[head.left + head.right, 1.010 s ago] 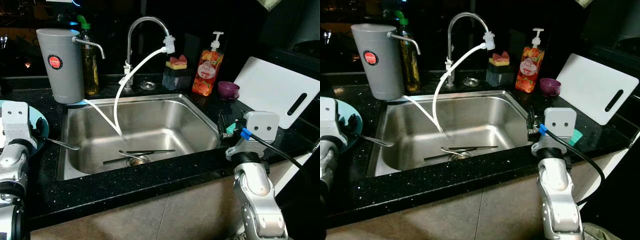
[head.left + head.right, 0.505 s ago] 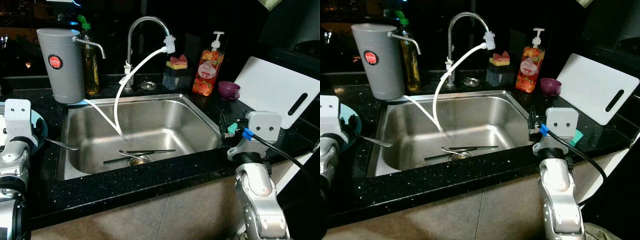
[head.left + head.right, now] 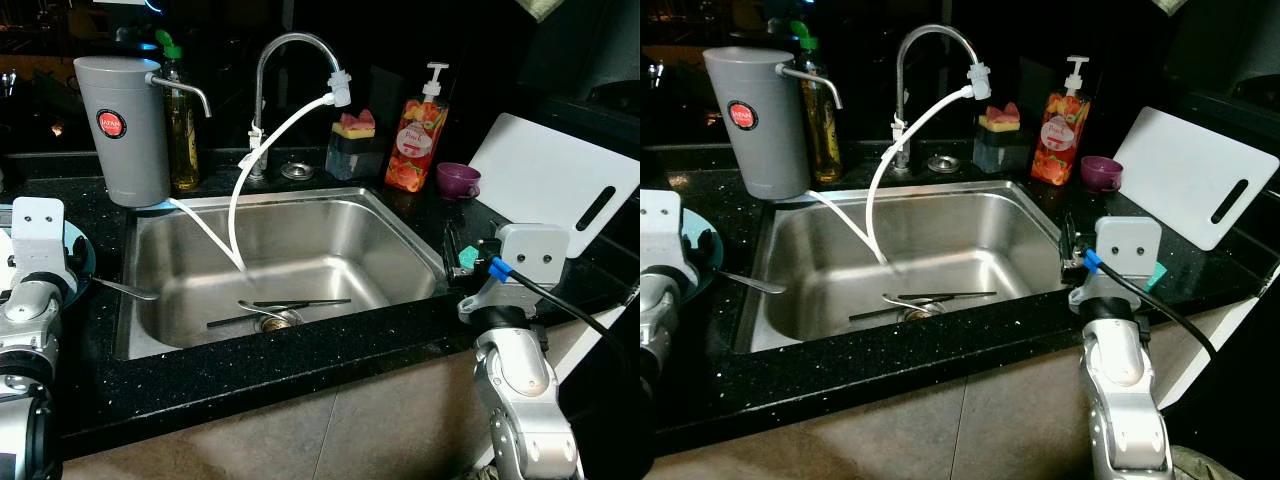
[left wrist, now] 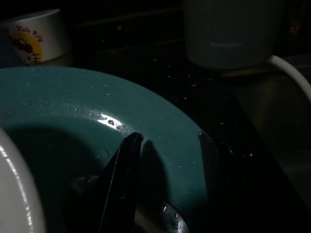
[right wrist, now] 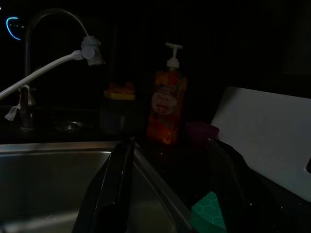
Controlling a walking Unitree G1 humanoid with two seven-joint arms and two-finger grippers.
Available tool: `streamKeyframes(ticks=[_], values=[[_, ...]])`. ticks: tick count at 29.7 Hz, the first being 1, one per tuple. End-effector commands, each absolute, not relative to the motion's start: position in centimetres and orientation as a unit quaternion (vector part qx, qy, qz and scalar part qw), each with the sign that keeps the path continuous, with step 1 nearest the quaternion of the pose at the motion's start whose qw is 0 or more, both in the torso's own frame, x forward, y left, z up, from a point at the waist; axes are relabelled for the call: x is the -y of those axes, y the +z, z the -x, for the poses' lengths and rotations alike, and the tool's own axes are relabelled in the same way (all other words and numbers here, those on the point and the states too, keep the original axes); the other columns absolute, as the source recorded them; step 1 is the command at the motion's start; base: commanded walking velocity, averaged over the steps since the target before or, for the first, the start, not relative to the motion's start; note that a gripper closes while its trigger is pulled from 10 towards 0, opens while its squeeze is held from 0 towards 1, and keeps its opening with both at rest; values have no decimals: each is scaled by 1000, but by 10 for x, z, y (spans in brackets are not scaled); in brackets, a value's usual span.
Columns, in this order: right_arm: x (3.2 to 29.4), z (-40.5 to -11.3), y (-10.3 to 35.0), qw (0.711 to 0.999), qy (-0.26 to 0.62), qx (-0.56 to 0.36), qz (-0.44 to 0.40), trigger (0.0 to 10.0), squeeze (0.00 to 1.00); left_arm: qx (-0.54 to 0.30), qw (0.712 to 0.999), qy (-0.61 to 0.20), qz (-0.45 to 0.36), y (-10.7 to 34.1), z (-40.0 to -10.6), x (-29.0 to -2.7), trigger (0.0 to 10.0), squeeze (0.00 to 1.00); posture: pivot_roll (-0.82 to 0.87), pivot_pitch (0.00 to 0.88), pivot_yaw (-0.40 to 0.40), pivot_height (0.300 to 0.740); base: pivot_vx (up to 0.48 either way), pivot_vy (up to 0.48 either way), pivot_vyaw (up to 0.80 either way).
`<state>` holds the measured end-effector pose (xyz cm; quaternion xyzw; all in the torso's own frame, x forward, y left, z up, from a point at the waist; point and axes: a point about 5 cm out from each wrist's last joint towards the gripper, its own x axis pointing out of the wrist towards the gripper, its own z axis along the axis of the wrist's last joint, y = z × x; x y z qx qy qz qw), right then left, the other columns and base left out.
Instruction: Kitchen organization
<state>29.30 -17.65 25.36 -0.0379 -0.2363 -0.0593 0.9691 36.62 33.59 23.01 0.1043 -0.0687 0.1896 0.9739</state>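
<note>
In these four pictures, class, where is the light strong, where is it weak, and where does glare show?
Left eye view: the sink is brightly lit and sharp, the background black. Left wrist view: dim, a small glare spot on the teal plate by the left pincer. Right wrist view: very dark; the soap bottle and cutting board are faint beyond the right pincer.

We see the teal plate (image 4: 160,141) cut off by the left wrist view's edge. The green item (image 5: 210,214) beside the right gripper (image 5: 170,194) is partly hidden and unidentifiable. The utensils (image 3: 285,308) are indistinct.
</note>
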Motion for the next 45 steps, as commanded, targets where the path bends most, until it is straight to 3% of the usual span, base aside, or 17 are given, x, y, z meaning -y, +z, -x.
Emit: streamKeyframes(ticks=[1, 25, 45], values=[[180, -290, 255, 968, -67, 237, 43, 10000, 0, 28, 979, 175, -100, 210, -369, -327, 10000, 0, -46, 105, -107, 740, 0, 0, 0], [177, -294, 256, 968, -61, 241, 37, 10000, 0, 64, 981, 164, -83, 224, -370, -327, 10000, 0, -16, 85, -111, 740, 0, 0, 0], [179, -291, 255, 968, -69, 240, 39, 10000, 0, 19, 989, 131, -64, 210, -377, -312, 10000, 0, -39, 95, -98, 740, 0, 0, 0]])
